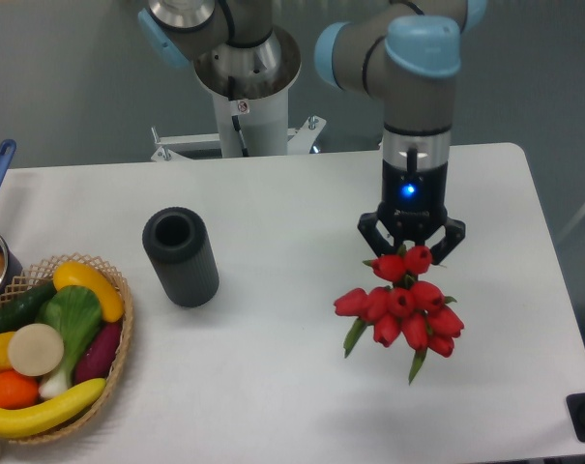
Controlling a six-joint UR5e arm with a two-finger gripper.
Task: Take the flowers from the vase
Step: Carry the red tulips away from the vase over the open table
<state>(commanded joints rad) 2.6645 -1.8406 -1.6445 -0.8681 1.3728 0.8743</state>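
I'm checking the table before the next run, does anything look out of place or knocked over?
Nothing stands out. The vase stands upright and empty, the flowers hang at the claw, and the basket is tidy.

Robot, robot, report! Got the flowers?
Two-finger gripper shut on red tulip bunch. Bunch clear of matte black vase. Nothing in the way.
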